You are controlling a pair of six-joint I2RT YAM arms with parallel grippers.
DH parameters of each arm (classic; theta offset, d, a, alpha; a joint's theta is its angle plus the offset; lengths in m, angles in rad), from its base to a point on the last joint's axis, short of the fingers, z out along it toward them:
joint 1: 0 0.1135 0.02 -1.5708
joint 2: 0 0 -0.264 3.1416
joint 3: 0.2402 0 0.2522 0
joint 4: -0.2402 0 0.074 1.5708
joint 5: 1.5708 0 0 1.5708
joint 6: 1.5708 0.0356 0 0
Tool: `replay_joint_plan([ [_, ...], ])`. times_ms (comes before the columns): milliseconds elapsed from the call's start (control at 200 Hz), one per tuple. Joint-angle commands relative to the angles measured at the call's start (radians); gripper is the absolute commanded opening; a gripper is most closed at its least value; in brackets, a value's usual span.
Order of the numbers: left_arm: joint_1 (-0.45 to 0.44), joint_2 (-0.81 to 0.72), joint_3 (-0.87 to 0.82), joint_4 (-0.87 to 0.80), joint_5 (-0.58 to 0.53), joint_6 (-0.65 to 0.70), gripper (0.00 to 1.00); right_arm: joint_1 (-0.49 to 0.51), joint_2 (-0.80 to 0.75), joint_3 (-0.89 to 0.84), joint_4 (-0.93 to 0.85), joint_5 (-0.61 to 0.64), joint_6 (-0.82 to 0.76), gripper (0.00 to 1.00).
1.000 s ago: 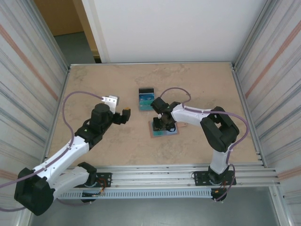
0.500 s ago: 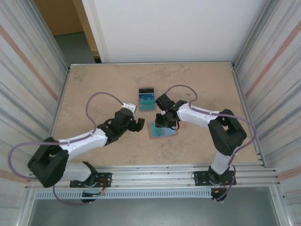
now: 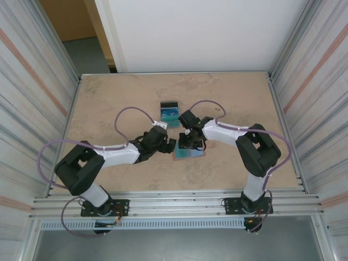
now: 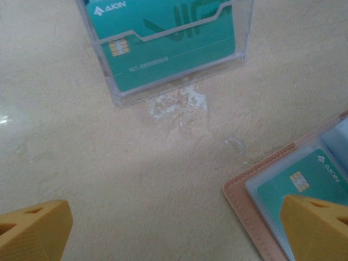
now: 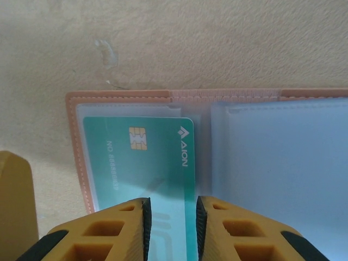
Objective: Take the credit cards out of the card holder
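Seen from my remote console: teal credit card [image 5: 142, 163] with gold chip and white lettering; card holder [image 5: 119, 97] of reddish-pink stitched leather with pale blue translucent pockets; my right arm's fingers [image 5: 103, 235] orange-yellow; worktop [image 5: 190, 43] mottled beige with pale scuffs.

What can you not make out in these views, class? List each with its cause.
Right wrist: lower end of the teal card, behind the right gripper; grip unclear.
Right wrist: contents of the right pocket, behind cloudy plastic.
Left wrist: card holder, cut off by the frame edge.
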Motion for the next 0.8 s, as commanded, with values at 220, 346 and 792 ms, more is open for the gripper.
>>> replay_joint_plan([
  [220,-0.018,0.099,0.070,-0.050,-0.048,0.005,0.99,-0.021,0.038,-0.010,-0.010,-0.042,-0.012,0.30],
  [346,-0.019,0.127,0.090,-0.091,-0.063,0.003,0.99,-0.024,0.045,-0.012,-0.013,-0.055,-0.011,0.31],
  [792,-0.025,0.144,0.105,-0.163,-0.086,0.017,0.99,-0.093,0.015,-0.118,0.189,-0.291,0.035,0.28],
])
